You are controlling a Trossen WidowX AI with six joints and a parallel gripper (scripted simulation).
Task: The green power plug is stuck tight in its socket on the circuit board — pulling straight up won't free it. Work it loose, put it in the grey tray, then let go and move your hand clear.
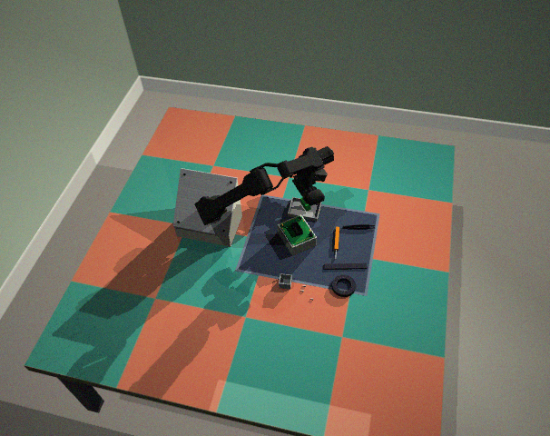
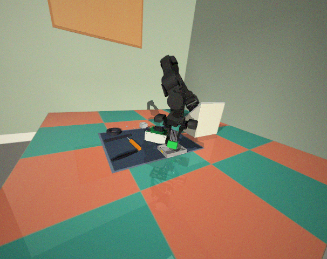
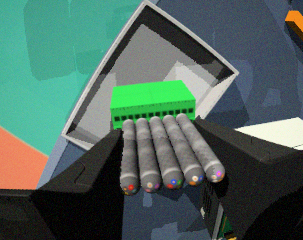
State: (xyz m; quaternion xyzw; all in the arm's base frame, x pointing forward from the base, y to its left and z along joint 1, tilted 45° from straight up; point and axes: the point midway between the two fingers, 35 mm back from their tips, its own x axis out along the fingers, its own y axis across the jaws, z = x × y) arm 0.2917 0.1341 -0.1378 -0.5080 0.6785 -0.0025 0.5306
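Green Plug Held at the Grey Tray

We see our gripper (image 2: 173,142) (image 3: 158,132) pinching the green power plug (image 1: 306,203) (image 2: 172,144) (image 3: 153,100). Its two dark fingers are closed on the plug, one on each side. The plug is right between the fingertips, at the very end of our hand. It is out of its socket. From the wrist, we see the plug's bright green body in front of the grey tray (image 1: 290,209) (image 2: 169,152) (image 3: 102,71). The tray's walls show around much of it. We cannot tell if the plug touches the tray's floor.

Five fat grey wires (image 2: 174,135) (image 3: 166,150) come out of the plug. They run back between our fingers, and their cut ends have little colored dots.

The green circuit board (image 1: 305,226) (image 2: 151,129) sits on top of a pale box (image 1: 303,248) (image 2: 155,137), near the tray. A black part (image 1: 295,229) (image 2: 158,128) stands up from the board. The tray and the box are both on a dark blue mat (image 1: 266,262) (image 2: 147,160) (image 3: 271,100). An orange tool (image 1: 336,238) (image 2: 135,144) (image 3: 298,25) lies on the mat too, apart from our hand. A black ring (image 1: 335,292) (image 2: 113,133) lies at the mat's edge, well apart from the tray.
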